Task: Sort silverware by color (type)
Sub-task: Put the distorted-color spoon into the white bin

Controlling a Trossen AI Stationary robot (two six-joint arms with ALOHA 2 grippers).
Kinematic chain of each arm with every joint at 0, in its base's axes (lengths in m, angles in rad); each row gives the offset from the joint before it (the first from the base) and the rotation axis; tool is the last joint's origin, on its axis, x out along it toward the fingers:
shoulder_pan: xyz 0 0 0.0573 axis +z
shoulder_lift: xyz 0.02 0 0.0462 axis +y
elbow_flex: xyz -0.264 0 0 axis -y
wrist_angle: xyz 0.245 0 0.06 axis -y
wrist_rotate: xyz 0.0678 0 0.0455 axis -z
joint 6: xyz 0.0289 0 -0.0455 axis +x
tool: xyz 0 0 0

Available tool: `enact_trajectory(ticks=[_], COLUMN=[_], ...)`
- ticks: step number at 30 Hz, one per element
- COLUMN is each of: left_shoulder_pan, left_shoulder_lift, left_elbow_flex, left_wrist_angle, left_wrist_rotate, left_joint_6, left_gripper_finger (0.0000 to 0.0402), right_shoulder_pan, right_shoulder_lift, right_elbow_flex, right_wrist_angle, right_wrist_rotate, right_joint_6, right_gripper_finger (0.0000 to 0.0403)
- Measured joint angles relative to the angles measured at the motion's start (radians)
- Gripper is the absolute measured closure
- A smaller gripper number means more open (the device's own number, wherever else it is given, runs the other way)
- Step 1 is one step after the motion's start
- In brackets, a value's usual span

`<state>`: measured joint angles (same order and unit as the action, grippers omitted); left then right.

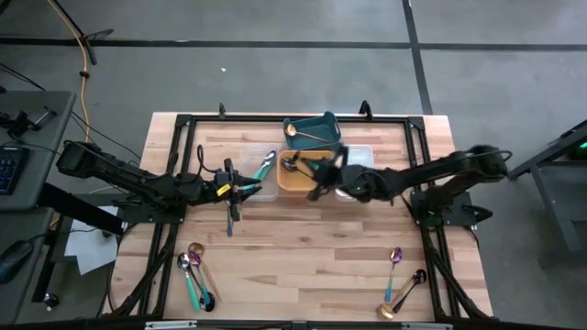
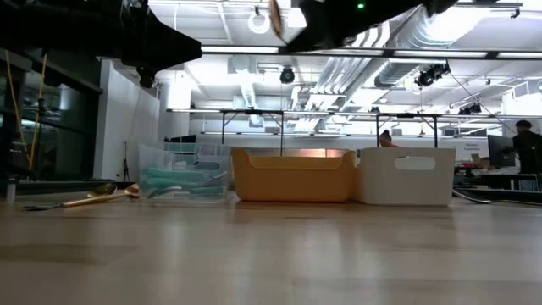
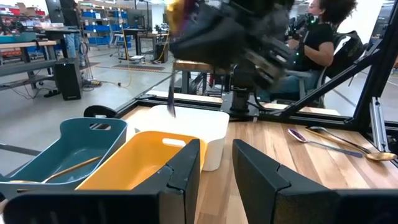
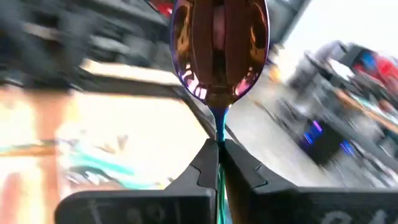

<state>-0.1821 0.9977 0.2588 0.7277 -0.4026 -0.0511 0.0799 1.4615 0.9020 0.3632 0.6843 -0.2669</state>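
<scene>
The right gripper has its fingers clamped on the handle of an iridescent spoon, held above the orange tray, its long axis running straight out from the fingertips, bowl outermost. The left gripper waits beside the clear tray, fingers partly apart and empty. Only the right wrist view shows the pinch; the high view shows loose silverware near the desk's front edge

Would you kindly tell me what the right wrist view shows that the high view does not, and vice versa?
Only the right wrist view shows the right gripper pinching the iridescent pink-purple spoon by its neck. Only the high view shows the loose spoons near the wooden table's front corners, the teal tray and the left gripper. Both show the clear bin holding teal-handled silverware.
</scene>
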Motion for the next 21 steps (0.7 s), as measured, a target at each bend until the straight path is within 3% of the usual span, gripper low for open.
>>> enact_trajectory(ticks=[7, 12, 16, 21], left_shoulder_pan=[0.0, 0.0, 0.0, 0.0], left_shoulder_lift=[0.0, 0.0, 0.0, 0.0], left_elbow_flex=[0.0, 0.0, 0.0, 0.0], left_wrist_angle=[0.002, 0.004, 0.005, 0.004], left_wrist_rotate=[0.0, 0.0, 0.0, 0.0], left_joint_6=[-0.001, 0.0, 0.0, 0.0], left_gripper_finger=[0.0314, 0.0314, 0.0314, 0.0314], right_shoulder_pan=[-0.125, -0.209, -0.249, -0.308], right_shoulder_lift=[-0.185, -0.187, -0.159, -0.114], right_elbow_flex=[0.0, 0.0, -0.001, -0.001], right_wrist_angle=[-0.514, -0.822, -0.905, -0.91], right_wrist_rotate=[0.042, -0.049, -0.103, -0.277], right_joint_6=[0.32, 0.525, 0.595, 0.68], right_gripper_finger=[0.0402, 0.0402, 0.0402, 0.0402])
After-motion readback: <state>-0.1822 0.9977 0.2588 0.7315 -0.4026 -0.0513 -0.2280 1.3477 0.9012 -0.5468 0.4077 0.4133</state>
